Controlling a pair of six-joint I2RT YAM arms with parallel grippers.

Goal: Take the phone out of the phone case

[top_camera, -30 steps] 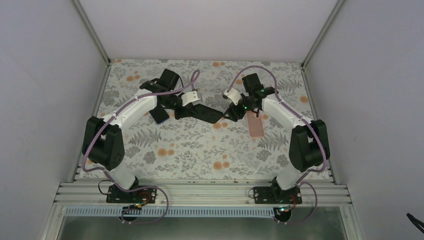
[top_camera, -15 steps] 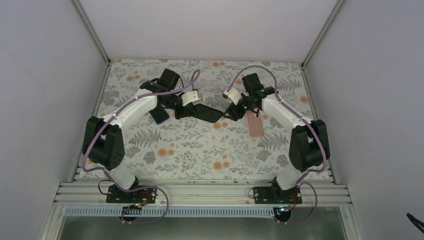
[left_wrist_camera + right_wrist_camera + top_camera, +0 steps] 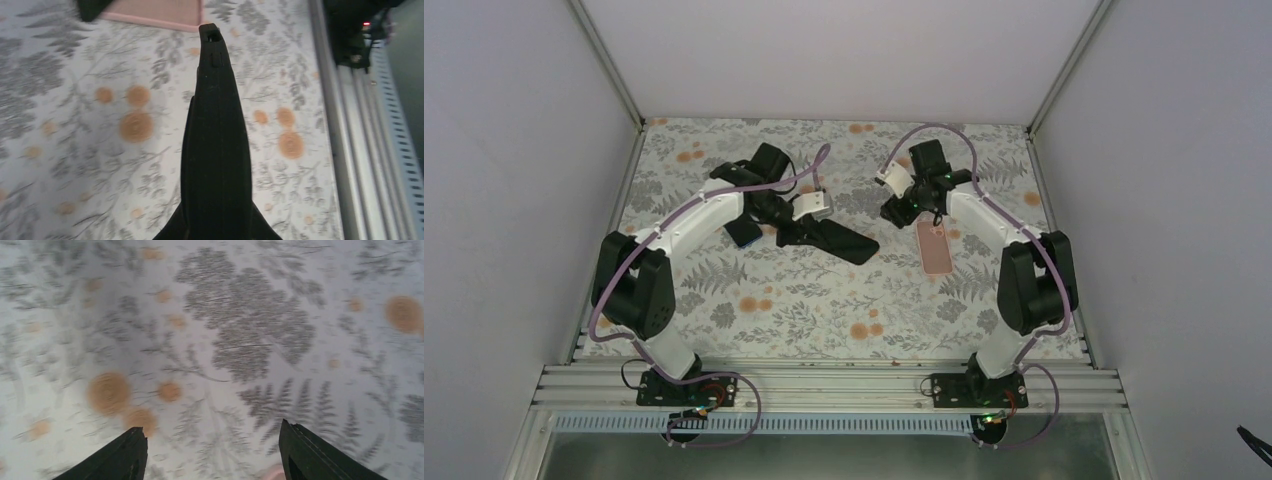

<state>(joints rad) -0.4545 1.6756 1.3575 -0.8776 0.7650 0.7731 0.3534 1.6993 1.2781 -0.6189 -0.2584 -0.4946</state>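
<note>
Black phone [image 3: 842, 240] is pinched by one end in the left fingers [image 3: 790, 232], closed tight on it; its free end has swung nearer the arms' bases than a second ago. Further right, the right fingers [image 3: 310, 455] have backed off its tip and hang spread wide, empty, above the flowered desk [image 3: 824, 300]. A pink case [image 3: 935, 250] lies flat just beside them.

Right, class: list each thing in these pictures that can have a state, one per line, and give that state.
phone: in its black case, gripped at one end, held off the floral cloth.
pink phone case: without the phone, lying flat on the cloth, untouched.
left gripper: shut on the phone.
right gripper: open, empty, above the cloth.
</note>
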